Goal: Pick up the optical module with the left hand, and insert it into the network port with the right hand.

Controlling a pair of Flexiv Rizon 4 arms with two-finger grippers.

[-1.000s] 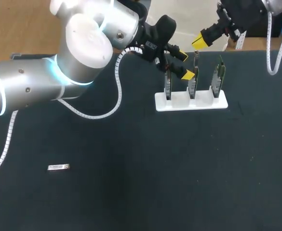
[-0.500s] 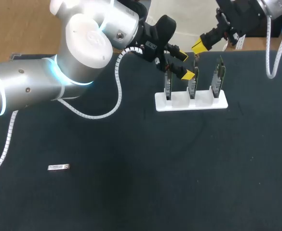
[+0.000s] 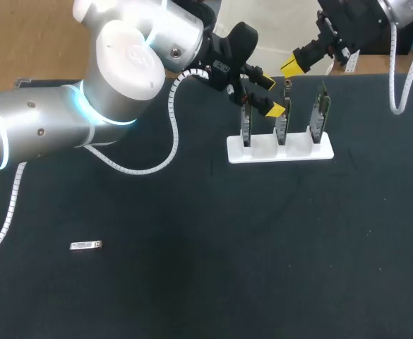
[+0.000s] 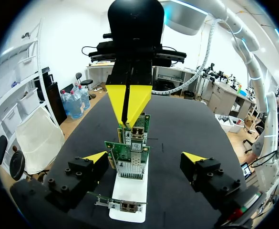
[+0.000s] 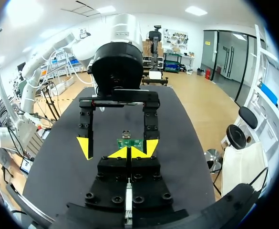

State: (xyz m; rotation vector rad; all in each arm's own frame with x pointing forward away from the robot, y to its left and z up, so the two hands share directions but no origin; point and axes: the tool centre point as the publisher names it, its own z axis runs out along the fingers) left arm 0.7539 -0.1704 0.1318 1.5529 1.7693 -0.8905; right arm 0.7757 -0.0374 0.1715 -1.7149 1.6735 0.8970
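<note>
Head view: the small silver rectangular optical module (image 3: 86,245) lies flat on the black desk (image 3: 227,247) at about 8 o'clock, alone and well apart from both arms. At about 1 o'clock stands a white plastic holder (image 3: 280,150) with three green circuit boards (image 3: 318,113) upright in a row. The left pincer (image 3: 270,96) comes in from 9 o'clock and hangs at the tops of the boards, its two yellow tips spread. The right pincer (image 3: 291,65) comes in from 1 o'clock and is just above the top of the middle board. I cannot tell if it touches the board.

Left wrist view: the left pincer (image 4: 145,156) is wide open and holds nothing. The white holder (image 4: 127,198) and the green boards (image 4: 129,160) stand ahead of it, in line with the gap between its fingers and apart from both. A silver metal network port (image 4: 138,132) shows on the far board. The right pincer (image 4: 127,112) points down at that board's top, its yellow tips pressed together.

Right wrist view: the right pincer (image 5: 129,153) has its yellow tips pressed together. Just ahead of them is the edge of a green board (image 5: 129,142). Beyond it the left pincer (image 5: 118,145) faces this way, its fingers spread on both sides of the board.
</note>
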